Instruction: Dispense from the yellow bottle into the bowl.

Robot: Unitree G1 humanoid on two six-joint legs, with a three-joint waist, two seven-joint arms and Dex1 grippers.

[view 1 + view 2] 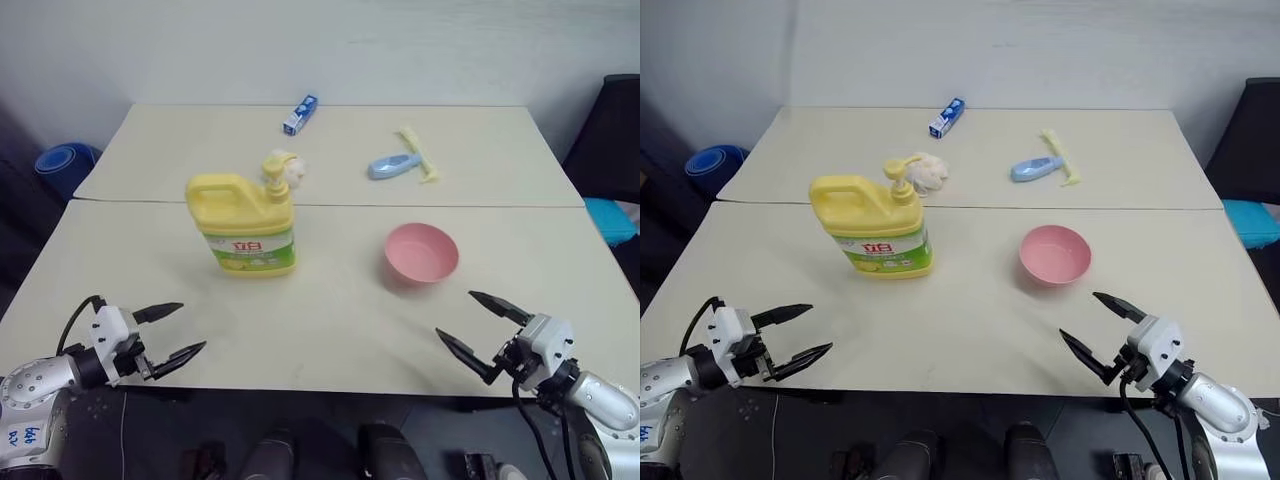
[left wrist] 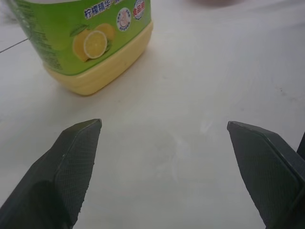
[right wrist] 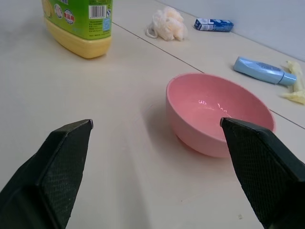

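On the near left edge of the table (image 1: 330, 340), the left gripper (image 1: 170, 331) hangs with its two black fingers spread wide and nothing between them. It points toward the middle of the table, and the yellow bottle (image 1: 243, 224) stands farther in and a little to the right of it, well apart from the fingertips. The bottle is upright, handle to the left, pump head (image 1: 279, 167) at the top right. Its broad labelled face is turned toward the near edge, so its long side runs left to right. The left gripper looks the nearer one to it.

To the right of the bottle, with bare table between, sits the pink bowl (image 1: 421, 253), open side up and seemingly empty. I judge the pump head is not over it, so bottle and bowl need bringing together.

At the near right edge, the right gripper (image 1: 482, 327) is also wide open and holding nothing, aimed inward. The bowl lies just beyond its fingers, closer to this hand than to the other.
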